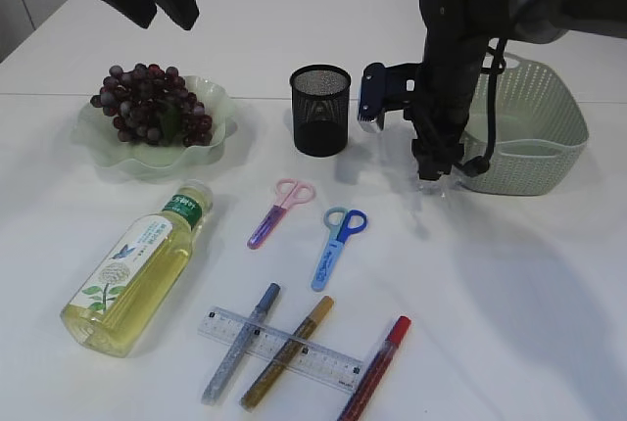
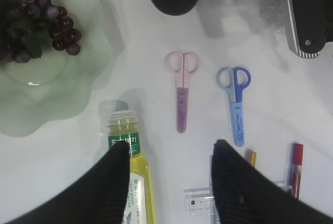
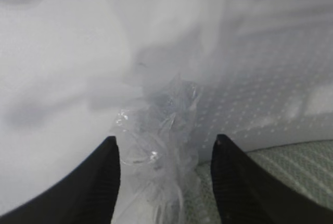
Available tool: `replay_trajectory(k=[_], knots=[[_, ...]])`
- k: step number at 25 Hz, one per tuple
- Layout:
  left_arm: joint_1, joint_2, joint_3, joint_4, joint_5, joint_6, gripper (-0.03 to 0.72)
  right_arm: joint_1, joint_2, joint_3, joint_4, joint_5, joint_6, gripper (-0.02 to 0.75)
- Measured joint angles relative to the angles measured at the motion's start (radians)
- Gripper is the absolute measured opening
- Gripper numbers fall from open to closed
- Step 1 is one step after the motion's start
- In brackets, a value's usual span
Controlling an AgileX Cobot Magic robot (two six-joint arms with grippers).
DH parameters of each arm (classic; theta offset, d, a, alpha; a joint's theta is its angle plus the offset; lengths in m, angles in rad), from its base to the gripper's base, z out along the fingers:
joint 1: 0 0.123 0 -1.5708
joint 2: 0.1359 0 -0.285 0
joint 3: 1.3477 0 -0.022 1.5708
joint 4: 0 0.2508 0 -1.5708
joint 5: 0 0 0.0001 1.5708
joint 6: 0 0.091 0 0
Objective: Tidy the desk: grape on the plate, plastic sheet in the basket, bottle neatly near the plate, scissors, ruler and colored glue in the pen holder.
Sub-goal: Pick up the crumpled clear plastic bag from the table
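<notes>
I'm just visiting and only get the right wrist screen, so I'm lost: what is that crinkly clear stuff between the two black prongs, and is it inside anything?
Observer: That is the plastic sheet. It lies on the table just outside the basket, on the side facing the pen holder.
Operator: Is the other arm doing anything?
Observer: The left gripper hangs open, high above the bottle, which lies on its side.
Operator: Is anything tidied yet?
Observer: The grapes sit on the plate.
</notes>
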Motion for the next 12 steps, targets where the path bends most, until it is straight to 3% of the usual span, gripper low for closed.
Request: replay_trajectory(k=[4, 9, 12], knots=[[0.0, 0.0, 0.0, 0.0, 0.0, 0.0, 0.372, 0.0, 0.0, 0.0, 0.0, 0.0, 0.0, 0.301], [0.0, 0.0, 0.0, 0.0, 0.0, 0.0, 0.372, 0.0, 0.0, 0.0, 0.0, 0.007, 0.0, 0.036], [0.0, 0.0, 0.0, 0.0, 0.0, 0.0, 0.372, 0.0, 0.0, 0.0, 0.002, 0.027, 0.021, 0.015]])
